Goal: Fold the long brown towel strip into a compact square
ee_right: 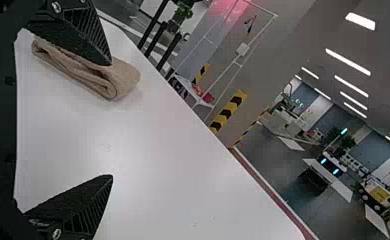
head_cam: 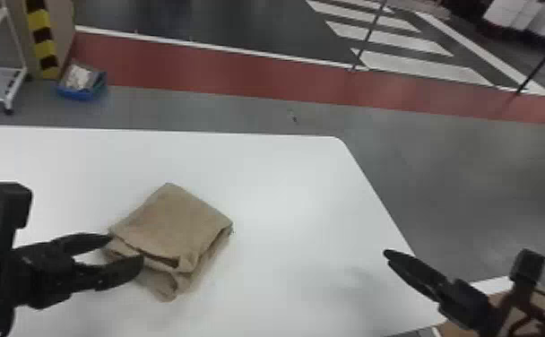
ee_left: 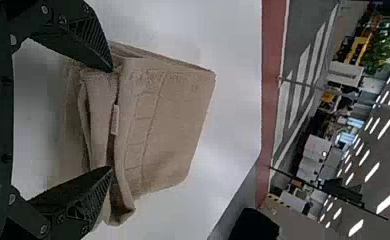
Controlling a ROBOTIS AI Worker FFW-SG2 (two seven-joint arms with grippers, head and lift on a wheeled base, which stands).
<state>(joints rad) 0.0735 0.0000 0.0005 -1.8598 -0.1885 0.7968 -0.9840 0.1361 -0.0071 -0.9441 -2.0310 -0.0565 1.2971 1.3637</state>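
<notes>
I have the left gripper (head_cam: 126, 249) wide open at the near-left edge of the brown towel (head_cam: 173, 219), clamped on nothing. The towel lies on the white surface (head_cam: 285, 179) in a squarish, layered bundle. My right gripper (head_cam: 389, 254), also spread wide and empty, is well apart from it.

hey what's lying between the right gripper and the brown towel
Bare white tabletop with a faint shadow lies between the right gripper and the folded towel; the head view shows it.
</notes>
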